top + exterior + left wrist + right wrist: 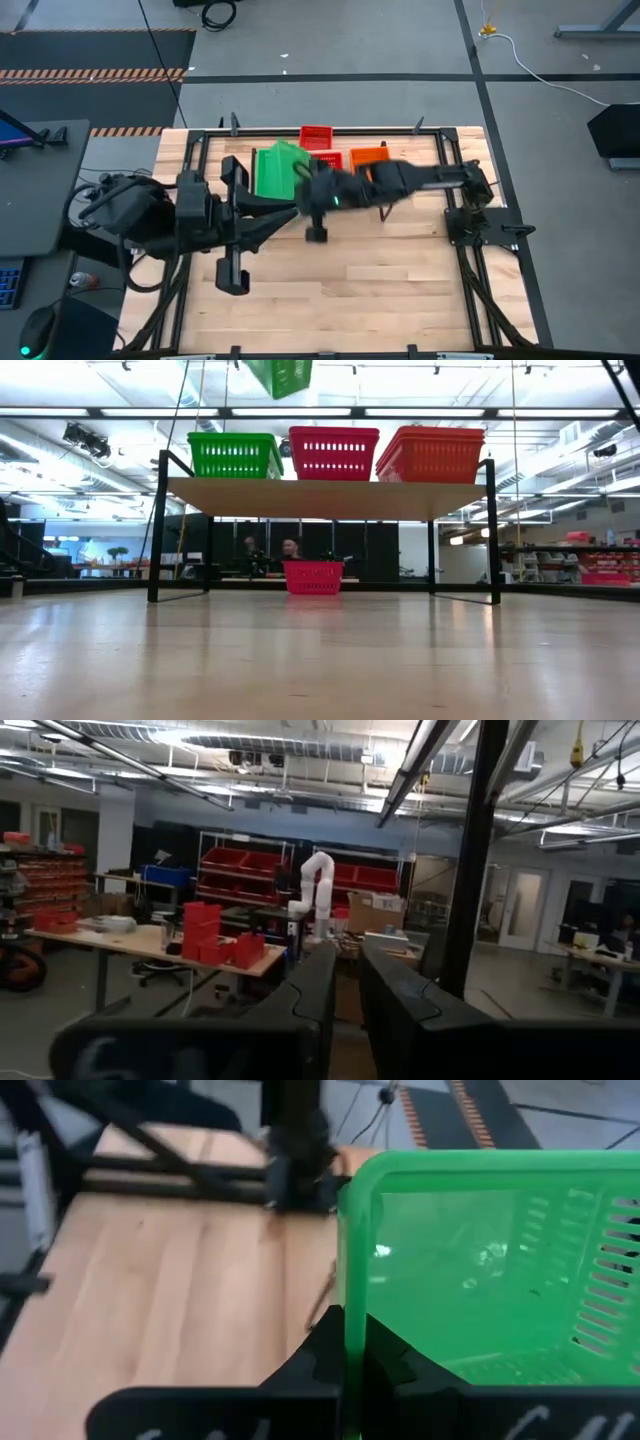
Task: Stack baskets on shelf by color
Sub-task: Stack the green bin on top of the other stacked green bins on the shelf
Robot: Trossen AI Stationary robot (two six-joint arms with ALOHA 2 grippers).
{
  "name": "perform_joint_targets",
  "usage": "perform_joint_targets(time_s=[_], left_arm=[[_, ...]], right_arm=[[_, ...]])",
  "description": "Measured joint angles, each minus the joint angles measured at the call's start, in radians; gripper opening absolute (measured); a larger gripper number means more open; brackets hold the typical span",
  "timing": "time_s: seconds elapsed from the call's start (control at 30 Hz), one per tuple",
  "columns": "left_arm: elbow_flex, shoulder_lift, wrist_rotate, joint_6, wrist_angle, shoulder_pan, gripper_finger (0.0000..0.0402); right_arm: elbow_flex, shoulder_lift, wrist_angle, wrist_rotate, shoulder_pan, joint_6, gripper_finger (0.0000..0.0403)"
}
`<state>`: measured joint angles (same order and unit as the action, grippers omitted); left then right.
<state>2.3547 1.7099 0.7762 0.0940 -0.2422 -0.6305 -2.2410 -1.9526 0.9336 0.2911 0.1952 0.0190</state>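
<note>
My right gripper is shut on a green basket and holds it high above the shelf's left end. In the low view the basket shows tilted at the top edge. On the shelf's light-wood plank sit a green stack, a red stack and an orange stack, each on its base. My left gripper is shut and raised left of the shelf, pointing level at the room. My right gripper pinches the green basket's side wall at its rim, close to a corner. One finger is outside the wall and the other inside. The basket is lifted clear and tilted.
One red basket stands on the table beyond the shelf, near the far edge. The shelf's black legs and the table's black frame rails stand nearby. Bare wooden tabletop stretches toward the near edge.
</note>
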Motion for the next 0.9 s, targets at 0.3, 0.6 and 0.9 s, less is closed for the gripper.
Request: perform_joint_targets(time_s=[0.3, 0.6, 0.9], left_arm=[[0.000, -0.001, -0.005, 0.031, 0.018, 0.006, 0.0053], [0.001, -0.001, -0.004, 0.030, 0.005, 0.006, 0.0053], [0.001, 0.000, 0.006, 0.022, 0.007, 0.006, 0.0053]], right_arm=[[0.005, -0.029, -0.141, -0.178, -0.180, -0.023, 0.0010], [0.005, -0.099, -0.187, -0.236, -0.213, -0.021, 0.0010], [0.005, -0.130, -0.123, -0.239, -0.214, -0.023, 0.0010]])
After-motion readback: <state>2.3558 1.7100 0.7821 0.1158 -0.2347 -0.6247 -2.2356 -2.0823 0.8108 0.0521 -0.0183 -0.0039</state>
